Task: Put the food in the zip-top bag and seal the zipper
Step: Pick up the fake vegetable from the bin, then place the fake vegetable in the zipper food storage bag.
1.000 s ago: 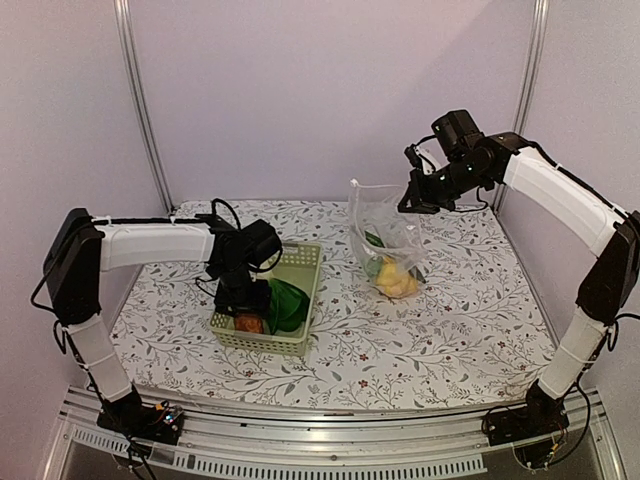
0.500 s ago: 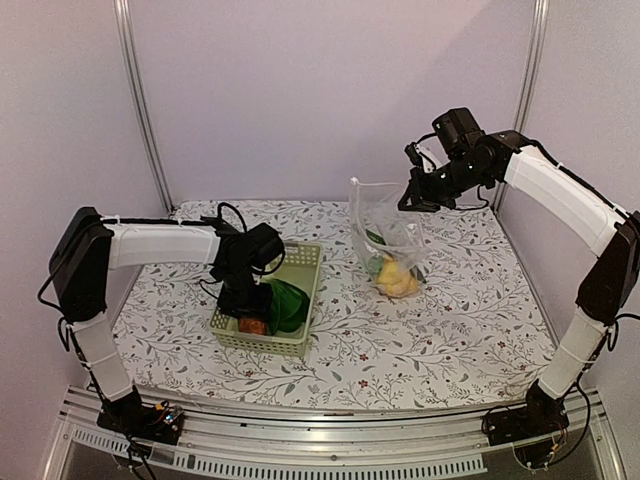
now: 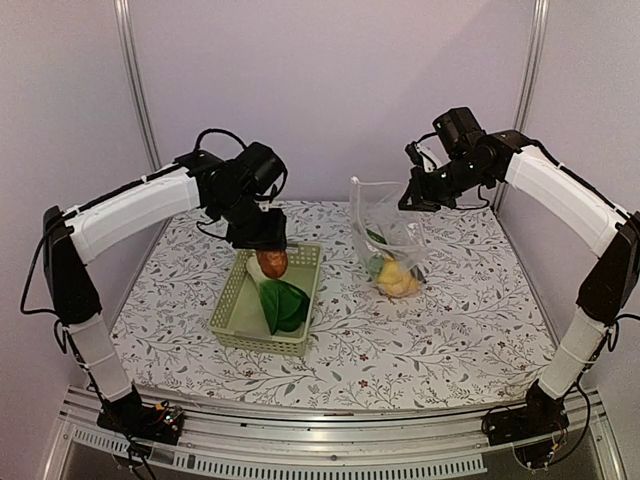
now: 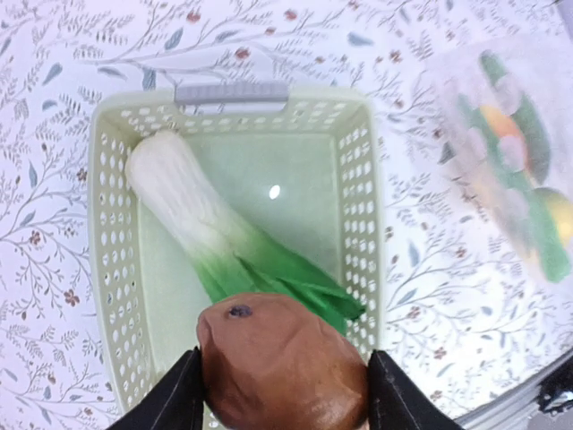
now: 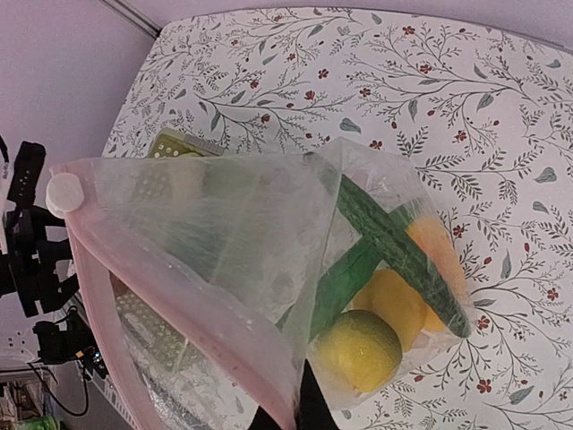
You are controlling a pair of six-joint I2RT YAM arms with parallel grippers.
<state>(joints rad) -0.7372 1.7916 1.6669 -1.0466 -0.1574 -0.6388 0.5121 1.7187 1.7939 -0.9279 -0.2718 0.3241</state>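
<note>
My left gripper [image 3: 270, 258] is shut on the reddish-brown piece [image 4: 283, 361], held above the pale green basket [image 3: 229, 310]. The bok choy [image 4: 215, 237] lies alone in the basket [image 4: 112, 260], and shows in the top view [image 3: 280, 305]. My right gripper [image 3: 408, 203] is shut on the upper edge of the zip-top bag [image 3: 385, 235] and holds it upright with the mouth open. The pinkish zipper [image 5: 179, 305] runs along that edge. Inside the bag lie cucumbers [image 5: 394, 242], a yellow-green fruit [image 5: 361, 349] and yellow and orange fruits [image 5: 398, 300].
The floral tablecloth [image 3: 450, 330] covers the table. Metal frame posts [image 3: 140, 100] stand at the back corners. The bag rests to the right of the basket, with a strip of cloth between them.
My left gripper has lifted out of the basket with the reddish-brown piece and risen toward the back right. The right arm and the bag have not moved.
</note>
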